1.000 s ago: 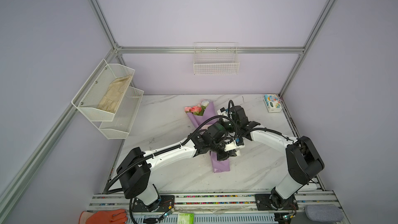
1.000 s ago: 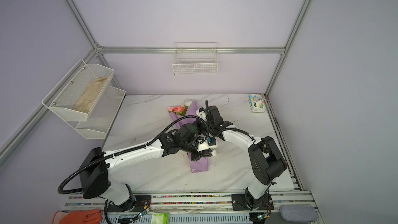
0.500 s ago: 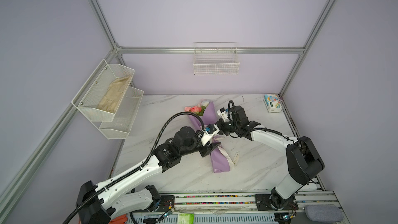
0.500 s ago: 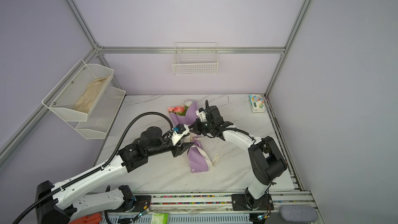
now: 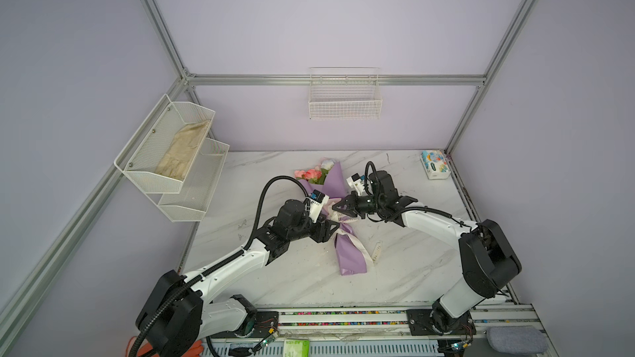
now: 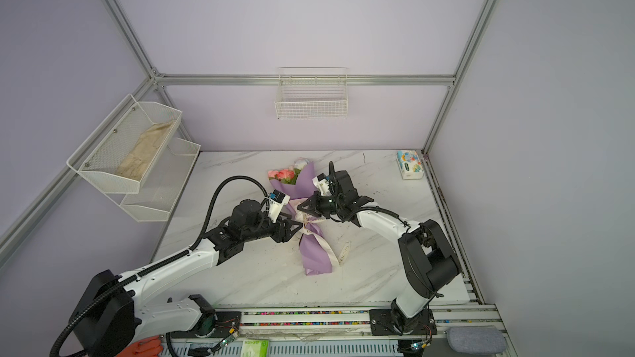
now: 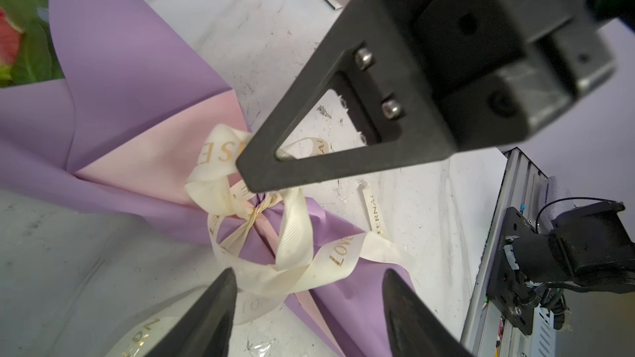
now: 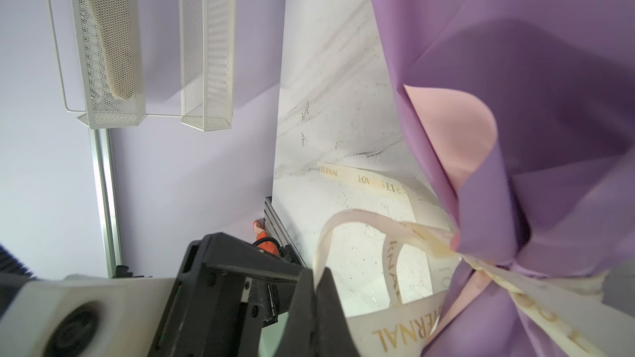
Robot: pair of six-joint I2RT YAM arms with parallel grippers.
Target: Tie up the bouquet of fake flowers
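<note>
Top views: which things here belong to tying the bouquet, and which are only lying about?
For the job:
- bouquet of fake flowers
- cream lettered ribbon, knotted round its wrap
- right tool, pinching a ribbon loop
- left tool, open

Lying about:
- tissue pack
- wire basket
- mesh shelf with beige cloth

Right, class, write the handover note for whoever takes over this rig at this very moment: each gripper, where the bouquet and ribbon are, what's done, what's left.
Left gripper: open, poised at the cream ribbon, apparently pinching nothing.
Right gripper: shut on a loop of that ribbon.
Bouquet of fake flowers: lying on the marble table between the two grippers, blooms at the far end.
Done: ribbon knotted around the wrap's narrow waist, loops formed, one tail on the table.
Left: the bow looks loose; probably pull the loops snug, then let go.
</note>
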